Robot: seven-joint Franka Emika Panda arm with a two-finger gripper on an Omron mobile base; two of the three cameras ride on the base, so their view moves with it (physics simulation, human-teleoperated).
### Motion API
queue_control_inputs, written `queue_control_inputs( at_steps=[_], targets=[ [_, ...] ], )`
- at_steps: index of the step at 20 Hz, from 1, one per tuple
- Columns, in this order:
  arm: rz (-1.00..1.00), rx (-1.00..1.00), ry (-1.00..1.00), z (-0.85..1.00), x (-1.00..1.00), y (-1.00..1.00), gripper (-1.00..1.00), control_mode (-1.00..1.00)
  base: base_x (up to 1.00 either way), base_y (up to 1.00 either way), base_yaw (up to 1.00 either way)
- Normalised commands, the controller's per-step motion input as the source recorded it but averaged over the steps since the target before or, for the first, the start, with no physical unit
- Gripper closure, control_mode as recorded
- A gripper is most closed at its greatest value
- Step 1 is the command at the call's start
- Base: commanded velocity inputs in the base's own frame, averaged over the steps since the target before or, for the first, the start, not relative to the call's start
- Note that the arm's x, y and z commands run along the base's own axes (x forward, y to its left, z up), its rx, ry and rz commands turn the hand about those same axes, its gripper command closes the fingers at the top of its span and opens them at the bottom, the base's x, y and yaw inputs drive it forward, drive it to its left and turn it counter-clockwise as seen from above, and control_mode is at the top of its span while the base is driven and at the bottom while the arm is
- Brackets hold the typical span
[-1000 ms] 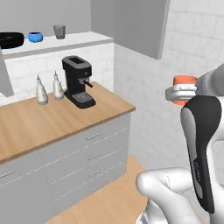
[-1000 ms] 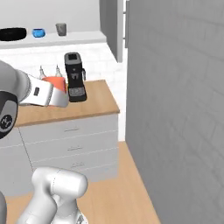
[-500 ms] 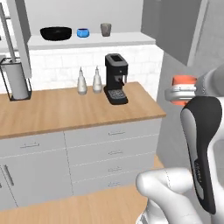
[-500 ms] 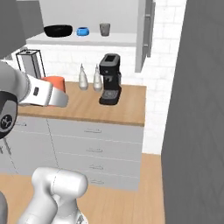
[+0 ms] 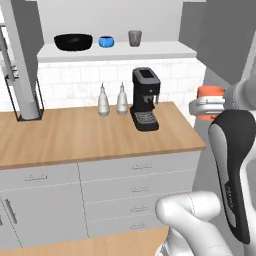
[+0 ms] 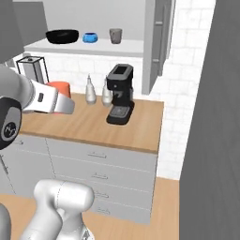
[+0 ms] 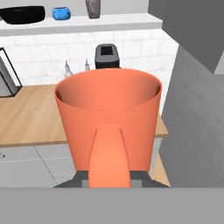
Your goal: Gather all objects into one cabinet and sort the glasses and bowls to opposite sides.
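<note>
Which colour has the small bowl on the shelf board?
Bright blue; the small bowl shows best in the left base view.

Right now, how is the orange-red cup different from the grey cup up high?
The salmon-red glass is bright orange-red; the grey-green cup is dull grey. The salmon-red glass is clamped in the gripper, held in the air; the grey-green cup stands on the cabinet shelf beside the blue bowl. Both are upright, open-topped tapered tumblers.
</note>
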Motion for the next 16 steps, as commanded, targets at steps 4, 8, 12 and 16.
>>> queue_control_inputs(
  at_steps=[4,8,12,16],
  targets=[
    [0.00,0.00,0.00,0.00,0.00,0.00,1.00,1.00,0.62,0.00,0.06],
    [0.00,0.00,0.00,0.00,0.00,0.00,1.00,1.00,0.55,0.02,0.06],
    [0.00,0.00,0.00,0.00,0.00,0.00,1.00,1.00,0.51,0.01,0.00],
    [0.00,0.00,0.00,0.00,0.00,0.00,1.00,1.00,0.37,0.15,-0.09]
  ],
)
